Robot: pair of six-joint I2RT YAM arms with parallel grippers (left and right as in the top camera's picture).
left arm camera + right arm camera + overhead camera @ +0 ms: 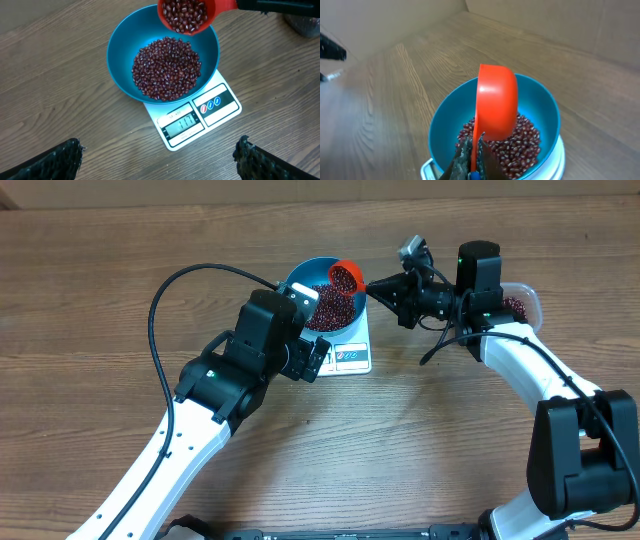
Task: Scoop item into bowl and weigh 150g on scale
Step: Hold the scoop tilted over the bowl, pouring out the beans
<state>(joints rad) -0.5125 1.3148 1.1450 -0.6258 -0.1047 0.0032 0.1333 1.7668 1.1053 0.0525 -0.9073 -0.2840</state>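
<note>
- The small dark red-brown beans (166, 67) lay in a loose heap in the bottom of the round deep blue bowl (120, 50); the heap covered the floor of the bowl and left the walls bare.
- The blue bowl sat on the flat white rectangular kitchen scale (220, 107), covering most of it. Only the display-and-label edge showed, facing my left arm.
- The scale's display was lit, but I couldn't read the digits for sure.
- A round orange plastic scoop (187, 15) hung over the far rim of the bowl, mouth-up and loaded with more beans. I saw none in the air.
- The right gripper (471, 161) was clamped narrow on the scoop's handle, reaching in from the right side of the bowl.
- The left gripper (159, 146) stood wide, holding nothing, hovering above the near edge of the scale with a finger on either side of the view.
- The scale rested on the brown wooden table (120, 240).
- A clear plastic tub (524, 298) with beans inside sat to the right, partly hidden behind my right arm and well apart from the scale.
</note>
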